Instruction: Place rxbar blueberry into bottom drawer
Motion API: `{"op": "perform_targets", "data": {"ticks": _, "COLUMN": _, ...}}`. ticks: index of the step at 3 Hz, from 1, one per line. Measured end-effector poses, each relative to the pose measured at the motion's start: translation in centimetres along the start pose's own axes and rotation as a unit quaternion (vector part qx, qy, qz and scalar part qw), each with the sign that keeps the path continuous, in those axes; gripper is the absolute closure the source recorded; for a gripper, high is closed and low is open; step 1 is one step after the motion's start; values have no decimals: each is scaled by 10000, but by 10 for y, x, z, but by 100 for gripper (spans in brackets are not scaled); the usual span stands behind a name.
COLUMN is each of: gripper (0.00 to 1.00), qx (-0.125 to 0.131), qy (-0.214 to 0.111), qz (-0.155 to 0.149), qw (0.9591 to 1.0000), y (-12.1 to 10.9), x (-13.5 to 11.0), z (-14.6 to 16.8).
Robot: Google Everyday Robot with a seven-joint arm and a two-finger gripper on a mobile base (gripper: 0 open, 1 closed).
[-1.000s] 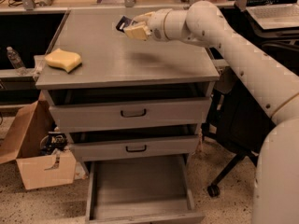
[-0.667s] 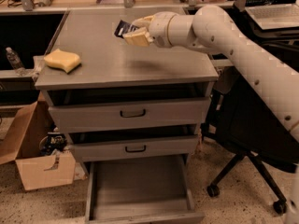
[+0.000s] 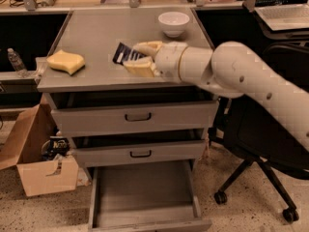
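Observation:
My gripper [image 3: 136,57] is over the front middle of the grey cabinet top [image 3: 96,30], shut on the rxbar blueberry [image 3: 123,54], a dark navy wrapper sticking out to the left between the two pale fingers [image 3: 140,67]. The bar is held well above the surface. The bottom drawer [image 3: 145,195] is pulled open below, a wide grey tray with nothing in it. It lies straight below the front edge of the cabinet, well under the gripper.
A yellow sponge-like lump [image 3: 66,62] sits at the left of the top. A white bowl [image 3: 174,23] stands at the back right. Two upper drawers with black handles [image 3: 137,116] are slightly ajar. A cardboard box [image 3: 41,168] is on the floor left, an office chair [image 3: 251,144] right.
The gripper with the bar has moved from the back of the cabinet top toward the front edge, uncovering the white bowl behind it.

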State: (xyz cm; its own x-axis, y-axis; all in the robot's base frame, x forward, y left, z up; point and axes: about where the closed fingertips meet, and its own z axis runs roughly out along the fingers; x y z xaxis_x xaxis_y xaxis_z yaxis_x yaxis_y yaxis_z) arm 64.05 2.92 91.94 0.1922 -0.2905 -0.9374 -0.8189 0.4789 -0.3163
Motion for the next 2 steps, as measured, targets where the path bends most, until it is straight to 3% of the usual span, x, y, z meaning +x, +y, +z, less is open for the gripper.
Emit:
{"op": "perform_targets", "data": {"ticks": 1, "gripper": 100, "qx": -183, "qy": 114, "qz": 89, "qw": 9997, "y": 31, "x": 15, "z": -5}}
{"op": "perform_targets", "data": {"ticks": 2, "gripper": 100, "qx": -257, "qy": 141, "qz": 40, "qw": 9996, "y": 37, "x": 19, "z": -5}}
